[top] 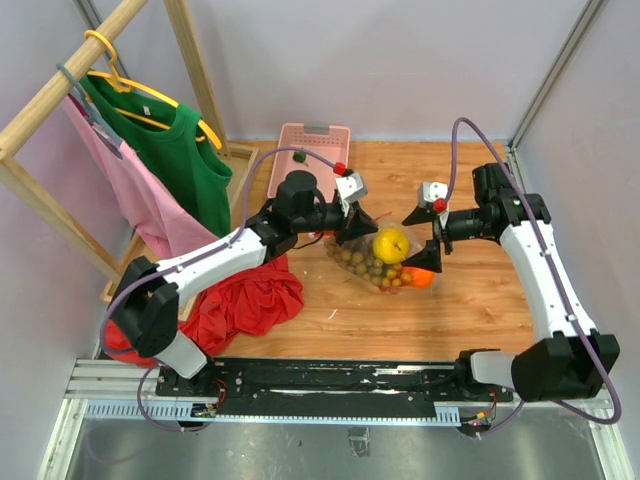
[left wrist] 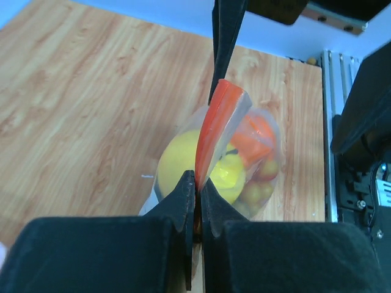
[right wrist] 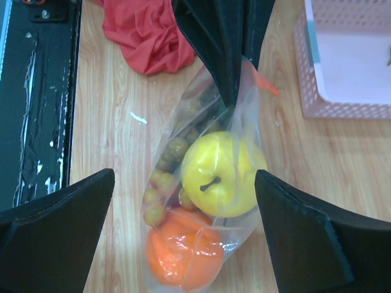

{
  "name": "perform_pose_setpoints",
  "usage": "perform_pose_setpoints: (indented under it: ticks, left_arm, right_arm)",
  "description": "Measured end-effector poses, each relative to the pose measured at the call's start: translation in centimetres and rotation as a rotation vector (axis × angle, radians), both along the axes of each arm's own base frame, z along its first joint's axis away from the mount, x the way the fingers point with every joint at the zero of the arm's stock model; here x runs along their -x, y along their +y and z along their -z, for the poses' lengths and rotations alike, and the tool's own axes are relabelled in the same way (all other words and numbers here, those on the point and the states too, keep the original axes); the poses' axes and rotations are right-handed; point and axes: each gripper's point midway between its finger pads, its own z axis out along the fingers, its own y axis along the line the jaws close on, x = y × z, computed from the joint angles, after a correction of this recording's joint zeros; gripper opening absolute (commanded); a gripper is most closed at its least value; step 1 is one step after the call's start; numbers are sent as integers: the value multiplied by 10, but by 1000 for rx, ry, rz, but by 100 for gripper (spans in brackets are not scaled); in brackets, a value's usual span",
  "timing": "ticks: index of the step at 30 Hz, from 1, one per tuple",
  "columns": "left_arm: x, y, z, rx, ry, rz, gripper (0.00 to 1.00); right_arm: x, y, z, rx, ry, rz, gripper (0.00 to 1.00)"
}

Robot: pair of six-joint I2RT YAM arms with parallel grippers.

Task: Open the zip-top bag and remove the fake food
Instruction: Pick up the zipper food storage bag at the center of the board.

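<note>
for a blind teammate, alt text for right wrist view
A clear bag of fake fruit sits inside the open right end effector, its far end pinched by the left end effector. Beyond lie a red cloth and pink basket.

no readable text or labels anywhere

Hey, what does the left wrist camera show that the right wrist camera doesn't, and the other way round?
Left wrist only: most of the orange-red zip strip seen edge-on, clamped in the shut left gripper. Right wrist only: the red cloth, the pink basket, and the open right gripper, a finger on each side of the fruit. Both: the zip-top bag, its yellow fruit, orange fruit and tan-brown bunch of little balls, and the wooden table.
</note>
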Motion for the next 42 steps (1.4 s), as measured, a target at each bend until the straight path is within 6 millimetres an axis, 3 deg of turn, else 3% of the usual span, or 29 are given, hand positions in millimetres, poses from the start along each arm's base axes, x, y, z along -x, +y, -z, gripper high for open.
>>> perform_pose_setpoints:
  ticks: [5, 11, 17, 20, 27, 31, 35, 38, 42]
  left_arm:
    - [1, 14, -19, 4, 5, -84, 0]
    - [-1, 23, 0, -43, 52, -144, 0]
    - [-3, 23, 1, -40, 70, -165, 0]
    - [-3, 23, 2, -34, 79, -172, 0]
    - [-3, 23, 4, -14, 98, -180, 6]
    - [-4, 22, 4, -1, 119, -197, 23]
    - [-11, 25, 3, 13, 135, -260, 48]
    - [-13, 33, 3, 23, 137, -313, 62]
    - [-10, 47, -3, 42, 120, -359, 70]
  right_arm:
    - [-5, 25, -3, -31, -48, 47, 99]
    - [-36, 45, 18, -71, 1, 156, 99]
    - [-36, 65, 42, -108, 24, 155, 97]
    - [-39, 66, 46, -119, 28, 168, 90]
    - [-54, 75, 36, -179, 10, 174, 61]
    - [-54, 77, 39, -187, 26, 158, 40]
    - [-52, 77, 42, -175, 11, 140, 19]
    - [-51, 74, 44, -168, 2, 126, 9]
    - [-48, 71, 47, -158, -8, 103, 1]
